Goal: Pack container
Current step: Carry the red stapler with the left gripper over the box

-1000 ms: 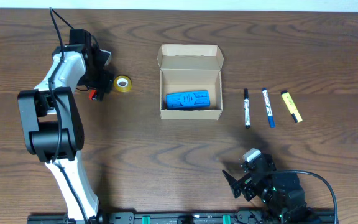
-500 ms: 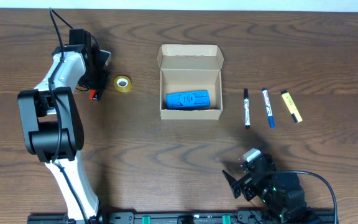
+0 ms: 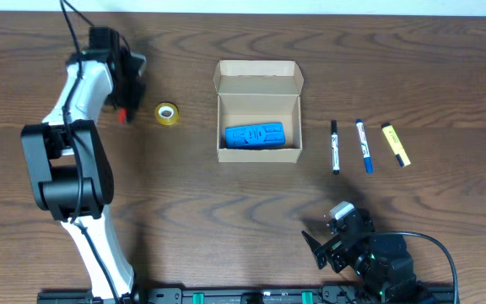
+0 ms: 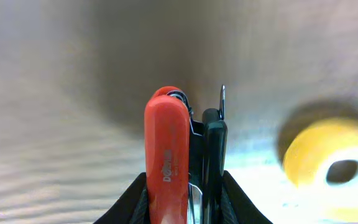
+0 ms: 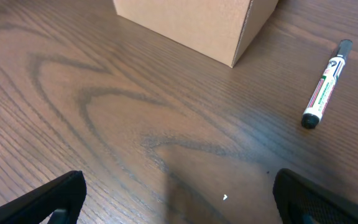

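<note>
1. While clamped shut on a red-and-black tool point(image 4: 166, 155), the left gripper point(image 3: 126, 95) sits well left of the container point(image 3: 258, 154), a yellow tape roll point(image 3: 166, 113) between them.
2. Lid flap open, the container awaits a rightward carry; the tool's long axis roughly parallels its side walls.
3. Right gripper point(image 5: 182, 202), jaws wide and empty, rests off the container's front right corner.

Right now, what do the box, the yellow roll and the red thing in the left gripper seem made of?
The container: matte tan cardboard, folded flaps. The yellow roll: probably tape, glossy ring with a hollow middle. The red tool in the left gripper: smooth plastic by its sheen and printed lettering, perhaps metal parts.
</note>
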